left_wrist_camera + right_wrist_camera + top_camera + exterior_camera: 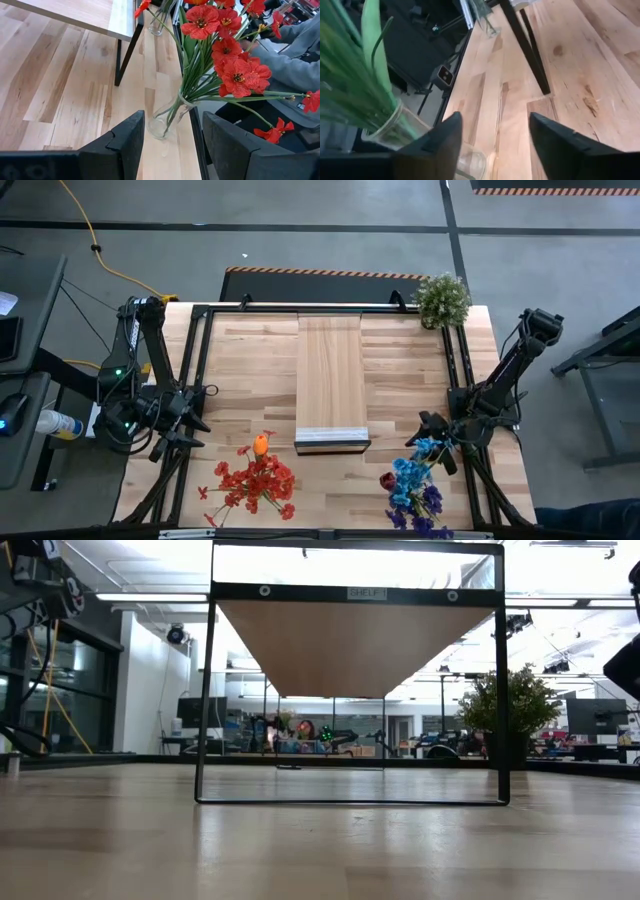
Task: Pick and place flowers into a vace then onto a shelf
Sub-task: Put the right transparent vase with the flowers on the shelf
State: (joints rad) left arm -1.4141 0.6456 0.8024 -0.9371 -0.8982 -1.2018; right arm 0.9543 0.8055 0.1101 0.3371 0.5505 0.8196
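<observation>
Wooden tabletop lies open between shelf and side frames.

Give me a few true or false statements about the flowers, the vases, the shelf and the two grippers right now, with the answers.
1. The red flowers stand in a clear glass vase. True.
2. A vase of flowers already sits on the shelf. False: the shelf top is bare; both bunches are on the table in front of it.
3. The blue flowers are on the right arm's side. True.
4. The left gripper is shut on the red bunch's vase. False: its jaws stand open, apart from the vase ahead of them.
5. The potted plant stands at the table's near left corner. False: it is at the far right corner.
6. The right gripper has open jaws. True.
</observation>
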